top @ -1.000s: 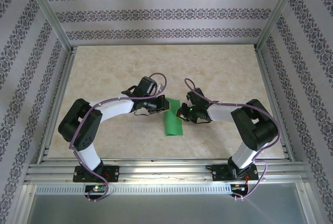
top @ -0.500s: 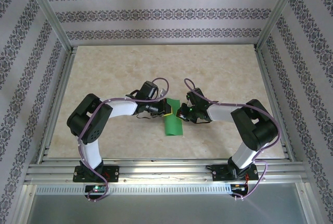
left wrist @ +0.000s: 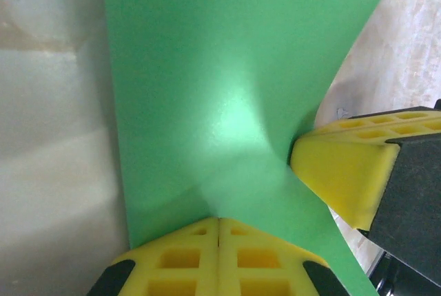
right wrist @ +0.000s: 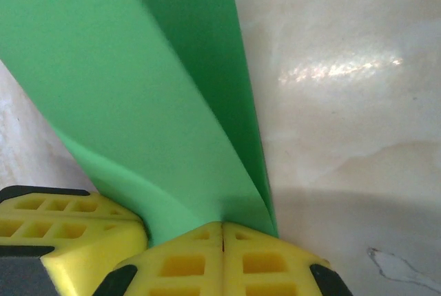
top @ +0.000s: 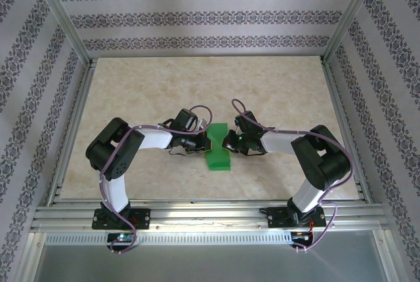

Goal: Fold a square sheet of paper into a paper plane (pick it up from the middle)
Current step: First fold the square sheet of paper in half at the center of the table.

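One green sheet (top: 218,154) sits mid-counter (top: 151,85), between the two arms, as a narrow folded strip running near to far; its far part is lifted and bowed, while its near end looks to rest on the counter. Left fingers (left wrist: 179,258) are pinched closed on the sheet's left edge; right fingers (right wrist: 265,261) are pinched closed on its right edge; the two pairs face each other across the paper, very close together.

Risks from here, as I judge them: the paper already puckers between the two holds, so any twist could set a stray crease off the centre line; pulling the arms apart could tear so thin a sheet; one arm moving alone could drag the edge out of the other's pinch; the fingers themselves could collide.
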